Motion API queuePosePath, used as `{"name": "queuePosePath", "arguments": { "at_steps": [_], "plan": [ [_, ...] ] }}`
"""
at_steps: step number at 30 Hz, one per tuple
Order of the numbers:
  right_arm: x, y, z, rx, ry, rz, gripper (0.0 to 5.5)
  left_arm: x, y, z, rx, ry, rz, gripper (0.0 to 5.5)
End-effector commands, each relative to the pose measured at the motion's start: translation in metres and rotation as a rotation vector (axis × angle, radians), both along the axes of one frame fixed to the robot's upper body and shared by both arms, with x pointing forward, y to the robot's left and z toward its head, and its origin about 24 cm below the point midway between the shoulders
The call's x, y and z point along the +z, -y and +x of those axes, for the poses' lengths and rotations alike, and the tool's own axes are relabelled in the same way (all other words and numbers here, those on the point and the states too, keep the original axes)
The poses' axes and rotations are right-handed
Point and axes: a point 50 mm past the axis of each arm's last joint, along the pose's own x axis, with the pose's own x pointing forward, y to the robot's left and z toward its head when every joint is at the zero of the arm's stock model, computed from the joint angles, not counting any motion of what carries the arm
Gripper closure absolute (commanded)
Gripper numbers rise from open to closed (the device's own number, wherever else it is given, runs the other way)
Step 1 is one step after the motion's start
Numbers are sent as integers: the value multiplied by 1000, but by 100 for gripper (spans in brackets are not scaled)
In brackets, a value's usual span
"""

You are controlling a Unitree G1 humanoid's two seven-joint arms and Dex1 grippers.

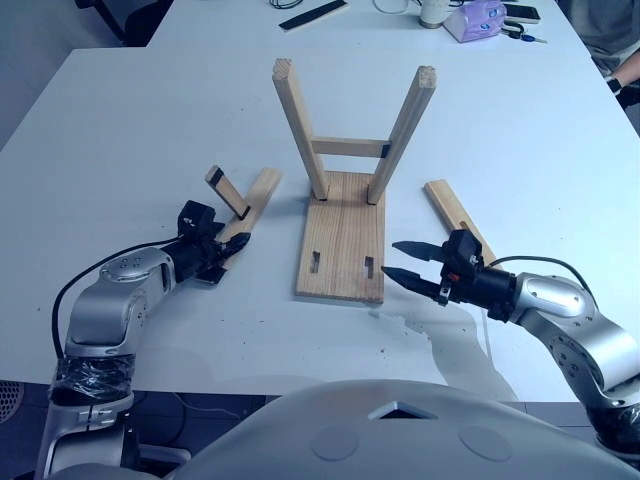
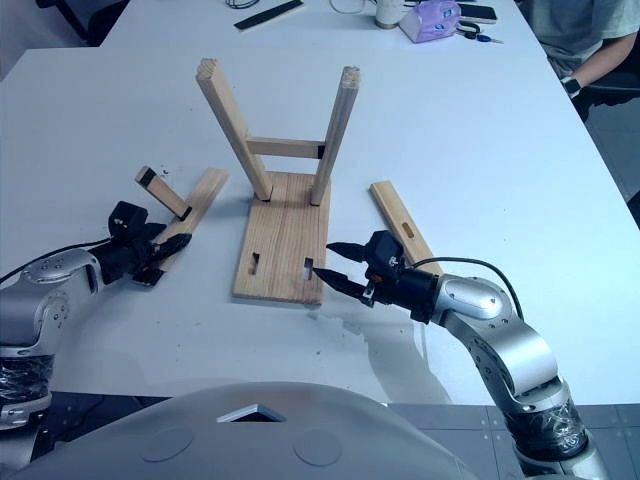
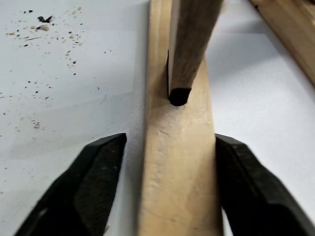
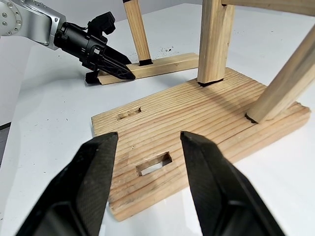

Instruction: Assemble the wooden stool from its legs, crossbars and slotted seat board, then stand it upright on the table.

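the left arm [image 1: 112,300] comes up from the lower left of the frame with its elbow bent. the left gripper [image 1: 228,250] sits low at centre left, fingers spread apart. the right arm [image 1: 575,315] enters from the lower right, forearm nearly level. the right gripper [image 1: 392,258] points toward the frame's centre, fingers parted.

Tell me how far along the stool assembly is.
Done: two pale wooden legs joined by a crossbar stand in the slotted seat board. In hand: the open left gripper straddles a third leg carrying a second crossbar. Left: near slots empty, fourth leg loose, flipping upright.
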Motion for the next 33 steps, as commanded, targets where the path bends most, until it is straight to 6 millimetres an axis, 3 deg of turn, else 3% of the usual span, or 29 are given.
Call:
{"name": "queuePosePath", "arguments": {
  "at_steps": [1,4,6,9,11,13,15,18,21,24,29,33],
  "plan": [
    [1,-1,3,-1,17,-6,316,-4,-2,-1,-29,-39,-38,328],
    [3,-2,5,-12,30,4,316,-2,-5,6,-36,-13,-90,349],
    [7,-2,8,-17,48,20,316,12,-11,19,-8,92,-143,349],
    [25,-1,13,-37,93,96,316,59,-20,43,15,358,-289,349],
    [38,0,17,-47,132,148,316,91,-17,48,-6,519,-433,349],
    [61,-3,19,-37,187,234,316,136,-3,37,-169,663,-683,349],
    [83,-5,20,-16,236,325,316,170,20,7,-468,713,-825,349],
    [105,-7,24,9,273,421,316,193,46,-22,-755,708,-904,349],
    [127,-7,20,121,261,531,272,205,66,-34,-927,670,-928,349],
    [144,-6,24,211,232,570,216,202,83,-40,-1043,596,-913,349],
    [160,-4,27,344,162,592,216,192,97,-38,-1105,522,-877,349],
    [160,-5,21,395,157,548,216,189,98,-32,-1099,527,-869,349]
  ]
}}
